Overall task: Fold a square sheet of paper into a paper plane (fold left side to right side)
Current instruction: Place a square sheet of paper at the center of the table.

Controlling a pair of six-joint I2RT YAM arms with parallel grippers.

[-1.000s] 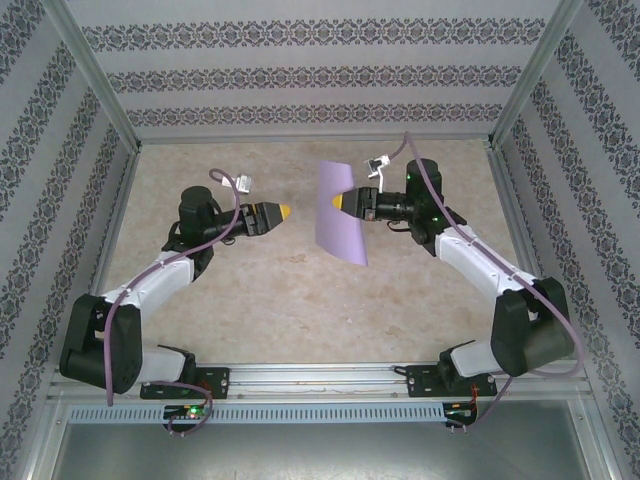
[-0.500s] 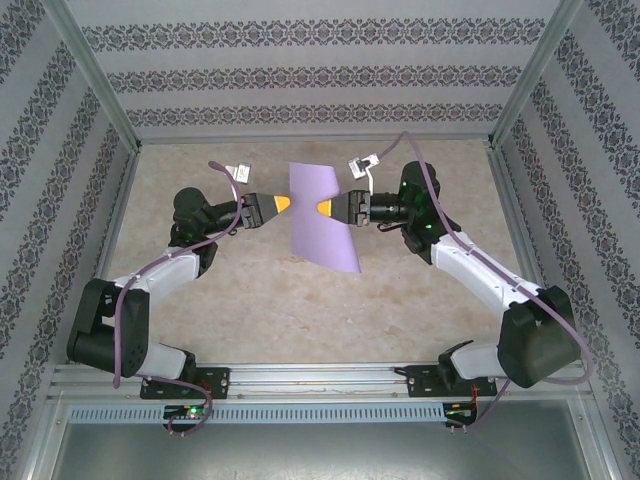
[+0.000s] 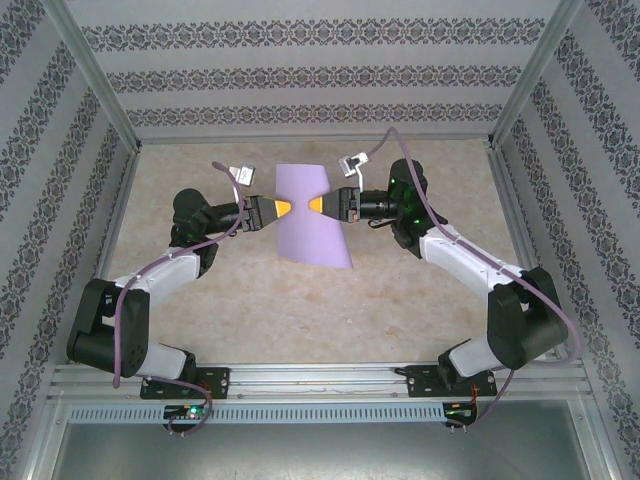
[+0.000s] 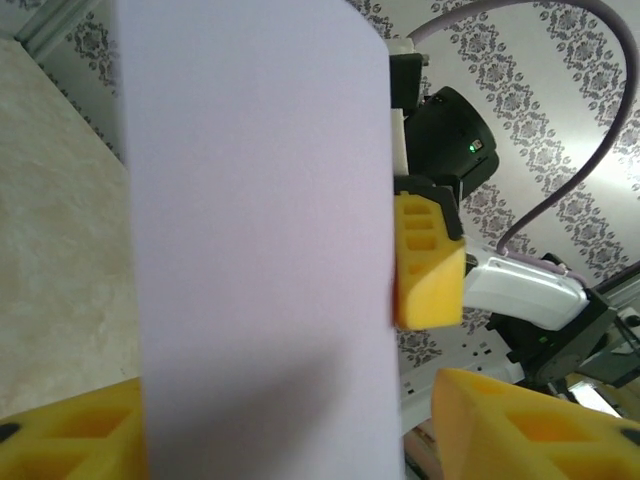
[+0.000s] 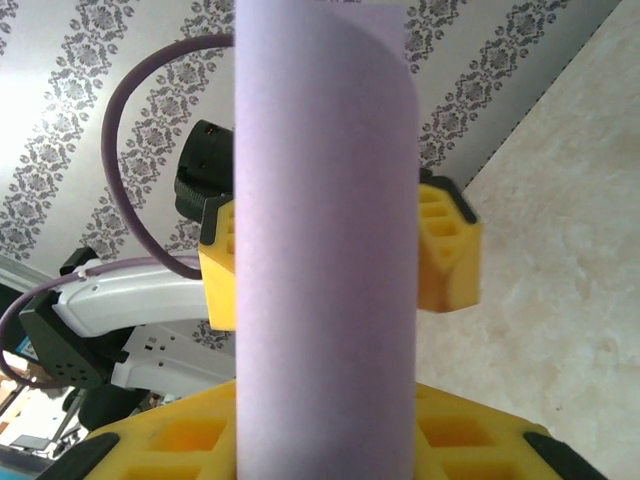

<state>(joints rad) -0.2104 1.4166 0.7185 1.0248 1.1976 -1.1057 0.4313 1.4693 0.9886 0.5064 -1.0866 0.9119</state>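
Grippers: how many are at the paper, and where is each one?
2. The left gripper is at the left edge of the paper, its jaws apart on either side of it. The right gripper grips the right edge and holds the paper up.

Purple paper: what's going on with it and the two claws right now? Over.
Copy: right gripper shut on the square sheet of paper, held up, bowed. Then left gripper open, fingers straddling the opposite edge. Nothing seen blocking. Over.
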